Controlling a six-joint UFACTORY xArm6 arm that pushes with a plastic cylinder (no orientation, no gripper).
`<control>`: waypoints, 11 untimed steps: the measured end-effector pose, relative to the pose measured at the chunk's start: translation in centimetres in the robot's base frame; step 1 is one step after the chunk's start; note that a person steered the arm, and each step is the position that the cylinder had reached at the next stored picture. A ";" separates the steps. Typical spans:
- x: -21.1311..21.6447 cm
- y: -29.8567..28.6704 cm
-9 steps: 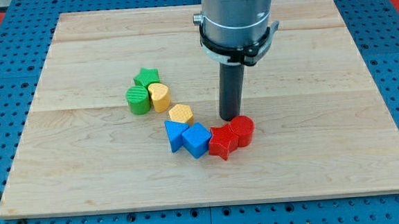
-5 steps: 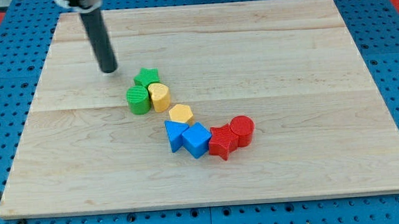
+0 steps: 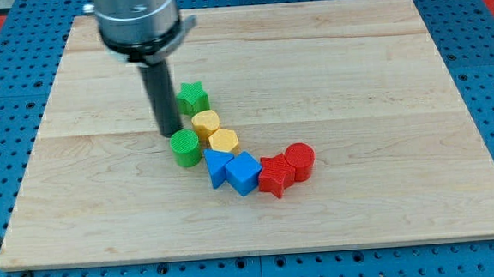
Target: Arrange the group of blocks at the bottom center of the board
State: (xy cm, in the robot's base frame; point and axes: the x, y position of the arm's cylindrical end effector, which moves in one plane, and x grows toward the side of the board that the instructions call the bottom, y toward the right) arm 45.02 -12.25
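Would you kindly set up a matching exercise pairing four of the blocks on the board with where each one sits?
Blocks:
1. green star
2. green cylinder
3. red cylinder
4. blue cube

Places:
A. farthest toward the view's right
B. just below my tip
C. nearest the view's top
D. between the blue triangular block and the red star

Pairs: 1-C, 2-B, 3-A, 4-D
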 end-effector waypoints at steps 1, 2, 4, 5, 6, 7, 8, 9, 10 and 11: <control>1.1 0.1; 3.4 5.7; 1.9 -5.6; -5.5 -4.1; -9.9 2.7; -5.2 5.9; -2.4 9.2; 0.0 12.3; 1.9 13.4; 2.4 15.7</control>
State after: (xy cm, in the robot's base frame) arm 47.41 3.40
